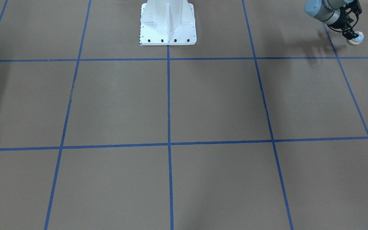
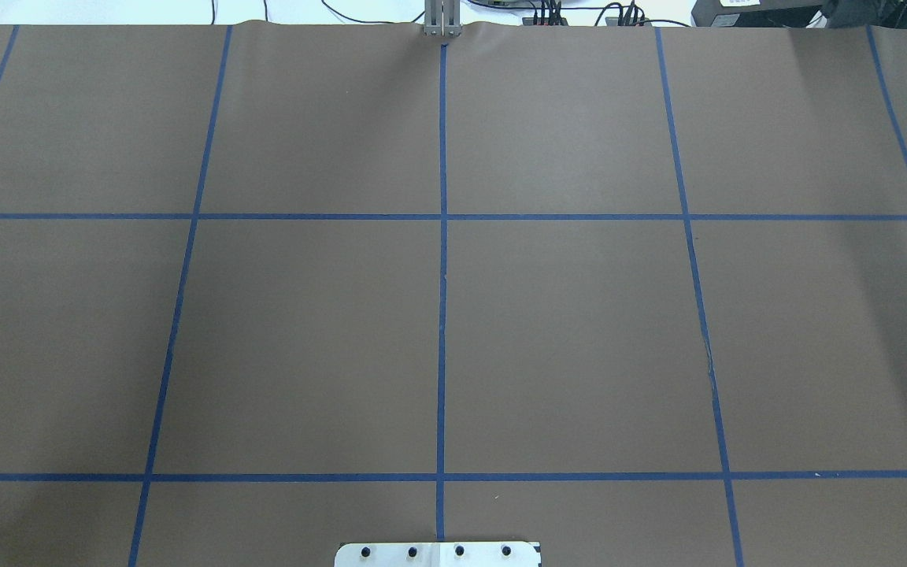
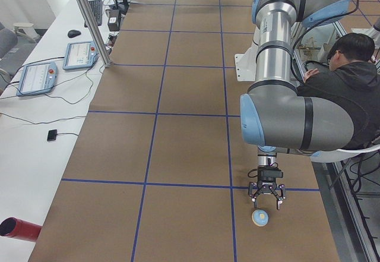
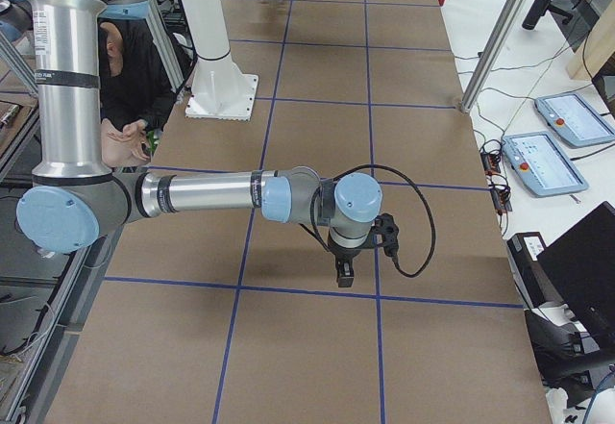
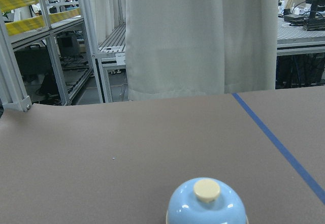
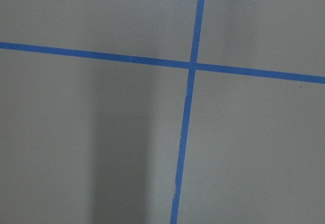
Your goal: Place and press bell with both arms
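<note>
Near the robot's left end of the table [image 1: 219, 102], on the brown cover, found the bell [image 3: 259, 217] standing upright, cream button on top, light-blue dome and cream rim below. Saw it low and centred in the left wrist view. Just beside it, on the side toward the table's middle, noted the left gripper [image 3: 266, 201] tilted steeply, jaws spread wide, clasping nothing; seemed parted from the bell by a slight gap. Well apart, toward the other end, made out the right gripper [image 4: 344, 272] hanging well above the cover beside a crossing of blue tape lines [image 6: 193, 65]; could not tell how its jaws stood. Along the robot's side, glimpsed the white pedestal [image 1: 168, 22] and a seated person [image 3: 347, 90] in dark clothing.
</note>
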Controlling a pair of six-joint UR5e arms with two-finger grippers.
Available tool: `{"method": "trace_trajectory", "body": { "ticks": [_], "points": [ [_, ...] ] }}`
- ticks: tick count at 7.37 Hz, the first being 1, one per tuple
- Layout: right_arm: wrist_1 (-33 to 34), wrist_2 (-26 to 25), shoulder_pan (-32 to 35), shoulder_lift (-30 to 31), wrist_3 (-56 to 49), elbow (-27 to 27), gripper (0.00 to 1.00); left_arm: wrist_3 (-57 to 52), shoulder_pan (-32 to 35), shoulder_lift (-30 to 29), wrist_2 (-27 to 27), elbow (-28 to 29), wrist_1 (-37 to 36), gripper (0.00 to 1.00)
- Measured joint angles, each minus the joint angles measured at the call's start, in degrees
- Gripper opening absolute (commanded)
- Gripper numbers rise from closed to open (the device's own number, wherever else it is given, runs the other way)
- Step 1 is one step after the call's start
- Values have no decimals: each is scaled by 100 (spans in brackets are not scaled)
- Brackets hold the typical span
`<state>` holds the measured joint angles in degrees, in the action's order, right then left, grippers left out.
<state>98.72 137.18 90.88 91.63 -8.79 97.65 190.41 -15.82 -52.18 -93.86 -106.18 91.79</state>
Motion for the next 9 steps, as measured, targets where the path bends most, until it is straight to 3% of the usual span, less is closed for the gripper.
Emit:
{"method": "trace_trajectory", "body": {
  "ticks": [9],
  "points": [
    [7,10,0,-4,7,0,100,-70,-3,-1,12,357,460,100]
  ]
}}
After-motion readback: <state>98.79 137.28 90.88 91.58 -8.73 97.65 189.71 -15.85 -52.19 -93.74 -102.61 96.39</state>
